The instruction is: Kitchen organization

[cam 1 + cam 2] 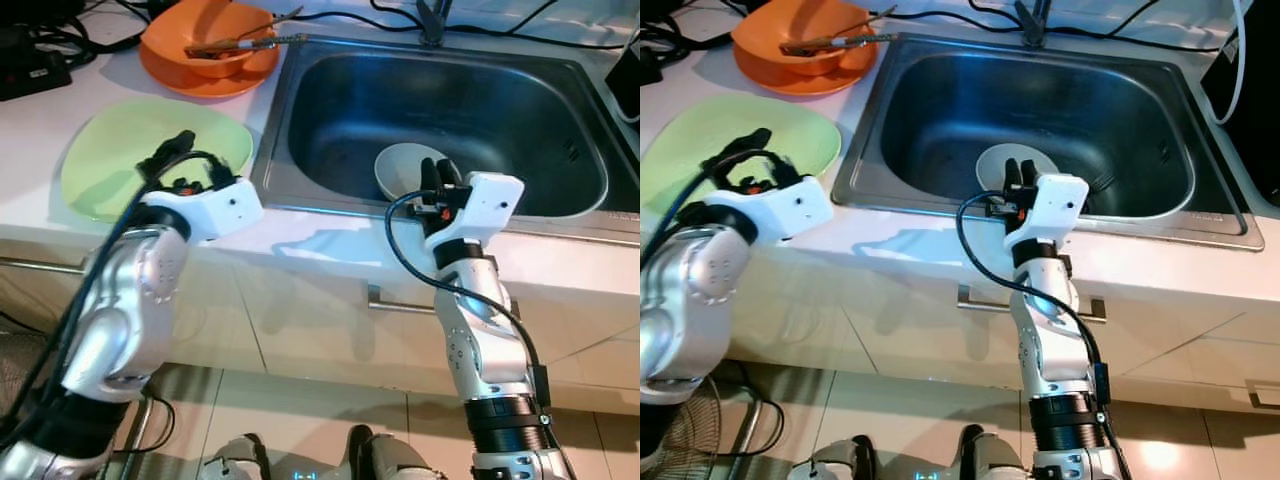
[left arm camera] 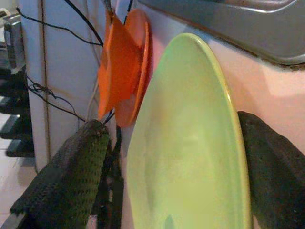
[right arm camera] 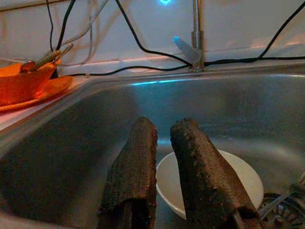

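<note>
Right hand [image 3: 164, 157] seemingly above white bowl [image 3: 238, 183]

Black cables [image 1: 350, 15] trail along the white countertop [image 1: 330, 245] behind the faucet [image 3: 195, 40].

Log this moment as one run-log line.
left gripper: open, straddling green plate | right gripper: nearly closed, over white bowl in sink

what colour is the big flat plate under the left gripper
Pale green; the large flat plate on the white counter shows best in the left eye view.
</note>
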